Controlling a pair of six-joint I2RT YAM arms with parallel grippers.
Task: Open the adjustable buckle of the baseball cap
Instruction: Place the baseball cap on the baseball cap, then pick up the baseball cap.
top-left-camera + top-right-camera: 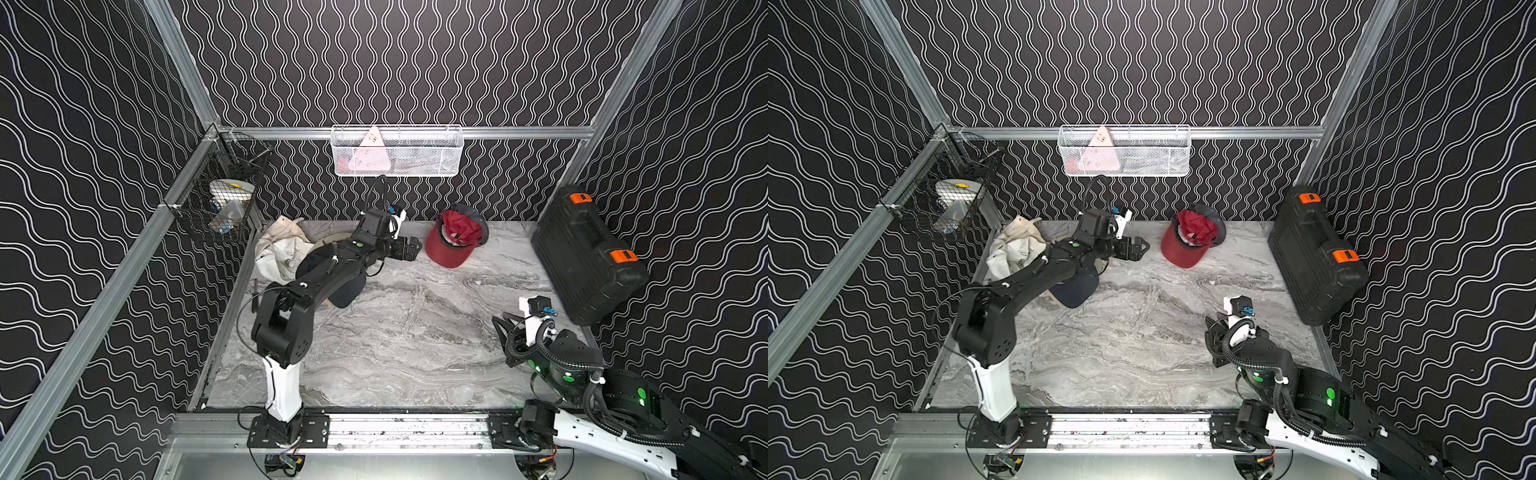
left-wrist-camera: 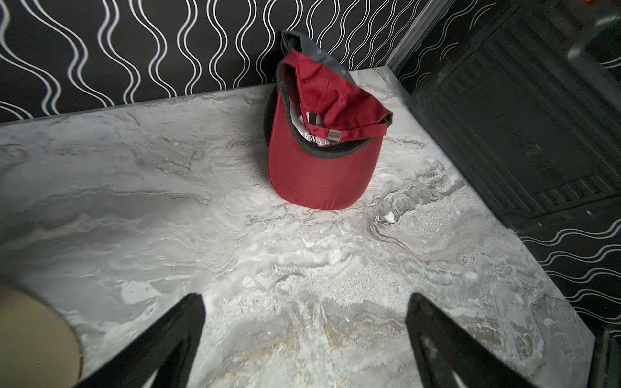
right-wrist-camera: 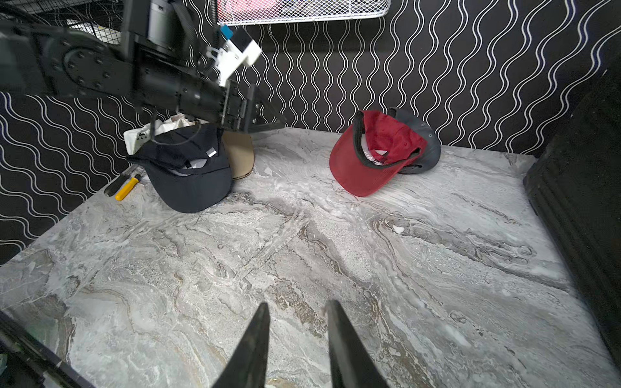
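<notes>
Left gripper, jaws wide and empty, faces the red baseball cap at 1 o'clock on the table. Right gripper has narrow, empty jaws. The cap is probably light, floppy cloth; grasp the strap beside the stiff metal buckle.

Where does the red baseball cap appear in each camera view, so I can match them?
In both top views: red baseball cap near the back wall, right of centre.
Left wrist: the cap ahead of the open left fingers, brim toward the camera.
Right wrist: the cap far ahead, by the same wall.
Shared landmark: black tool case beside it.
</notes>
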